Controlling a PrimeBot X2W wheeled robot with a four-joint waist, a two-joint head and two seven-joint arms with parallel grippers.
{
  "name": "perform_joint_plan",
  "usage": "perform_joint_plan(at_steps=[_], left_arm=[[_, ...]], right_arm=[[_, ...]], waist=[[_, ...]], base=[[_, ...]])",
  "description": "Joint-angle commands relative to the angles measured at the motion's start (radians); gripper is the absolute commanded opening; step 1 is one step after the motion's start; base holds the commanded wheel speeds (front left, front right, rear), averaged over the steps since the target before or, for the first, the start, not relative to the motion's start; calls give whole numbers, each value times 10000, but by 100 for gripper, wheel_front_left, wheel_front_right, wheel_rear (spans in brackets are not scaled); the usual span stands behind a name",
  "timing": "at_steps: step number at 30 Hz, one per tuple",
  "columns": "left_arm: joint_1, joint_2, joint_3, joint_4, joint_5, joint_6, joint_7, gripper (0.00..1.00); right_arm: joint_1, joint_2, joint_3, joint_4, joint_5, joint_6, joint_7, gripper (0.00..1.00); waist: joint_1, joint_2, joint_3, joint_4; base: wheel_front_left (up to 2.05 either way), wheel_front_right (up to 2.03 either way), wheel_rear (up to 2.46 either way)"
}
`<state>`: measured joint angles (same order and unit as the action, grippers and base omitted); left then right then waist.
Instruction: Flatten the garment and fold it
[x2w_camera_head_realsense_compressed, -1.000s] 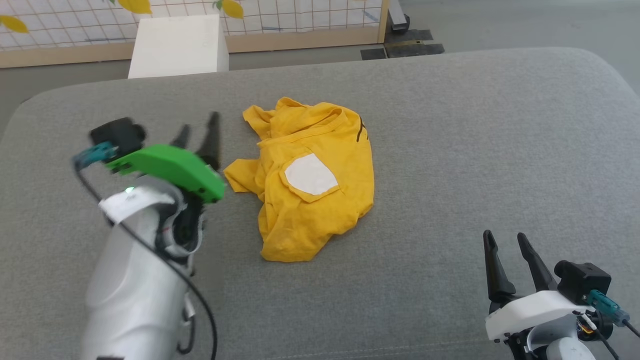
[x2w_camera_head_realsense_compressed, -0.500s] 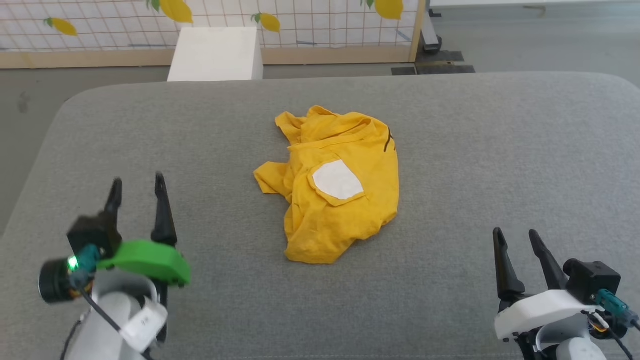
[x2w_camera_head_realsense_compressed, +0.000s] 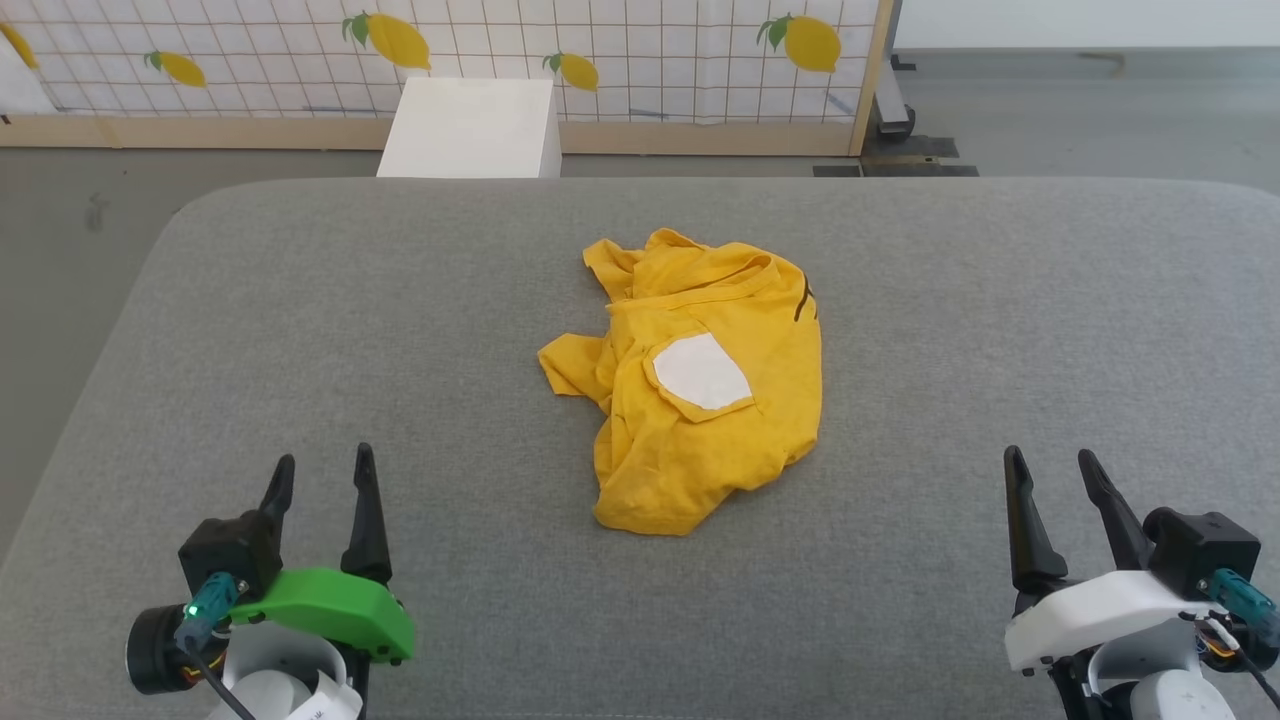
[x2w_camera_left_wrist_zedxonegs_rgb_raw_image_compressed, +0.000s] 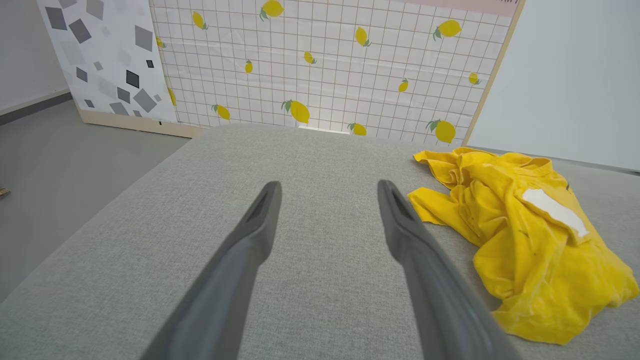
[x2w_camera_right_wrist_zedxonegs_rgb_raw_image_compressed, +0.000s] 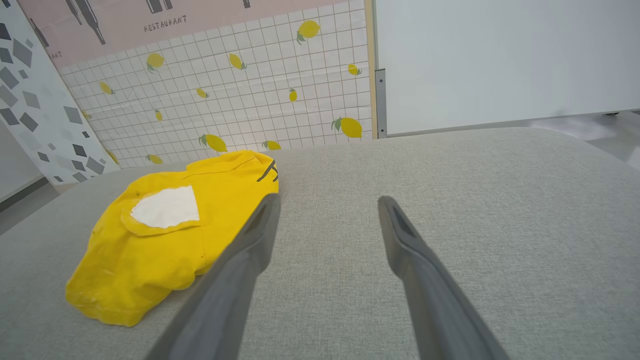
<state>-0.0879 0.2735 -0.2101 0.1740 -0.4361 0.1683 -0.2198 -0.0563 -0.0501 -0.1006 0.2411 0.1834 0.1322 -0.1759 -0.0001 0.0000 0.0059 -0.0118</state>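
Note:
The garment (x2w_camera_head_realsense_compressed: 700, 390) is a bright yellow T-shirt lying crumpled in a heap in the middle of the grey padded table (x2w_camera_head_realsense_compressed: 300, 330), with a white patch facing up and a short black mark near its far right edge. In the left wrist view the garment (x2w_camera_left_wrist_zedxonegs_rgb_raw_image_compressed: 520, 225) lies to the right of my fingers; in the right wrist view the garment (x2w_camera_right_wrist_zedxonegs_rgb_raw_image_compressed: 165, 230) lies to their left. My left gripper (x2w_camera_head_realsense_compressed: 322, 468) stands open at the near left, empty. My right gripper (x2w_camera_head_realsense_compressed: 1050, 468) stands open at the near right, empty. Both are well clear of the cloth.
A white box (x2w_camera_head_realsense_compressed: 470, 128) stands on the floor beyond the table's far edge. Behind it runs a grid-patterned screen with lemon prints (x2w_camera_head_realsense_compressed: 640, 60) in a wooden frame. Grey floor (x2w_camera_head_realsense_compressed: 1080, 110) surrounds the table.
The head camera has tilted and turned, shifting the whole picture. My left arm has drawn back from beside the garment to the near left corner. The garment lies as before.

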Motion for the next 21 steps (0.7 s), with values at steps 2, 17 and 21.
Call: perform_joint_plan(at_steps=[2, 17, 21], left_arm=[[139, -63, -83, -59, -143, -66, 46, 100], [-409, -241, -368, -329, -201, -220, 23, 100], [-624, -334, -454, -313, -198, -252, -12, 100]], right_arm=[[103, -1, -38, -94, -99, -15, 67, 100], [-3113, -1, 1201, 1256, -237, -15, 4229, 100], [-4219, -1, 2106, 2058, -306, -15, 5419, 100]], waist=[[1, 0, 60, 63], [1, 0, 1339, 620], [1, 0, 1715, 946]], base=[[0, 0, 0], [0, 0, 0], [0, 0, 0]])
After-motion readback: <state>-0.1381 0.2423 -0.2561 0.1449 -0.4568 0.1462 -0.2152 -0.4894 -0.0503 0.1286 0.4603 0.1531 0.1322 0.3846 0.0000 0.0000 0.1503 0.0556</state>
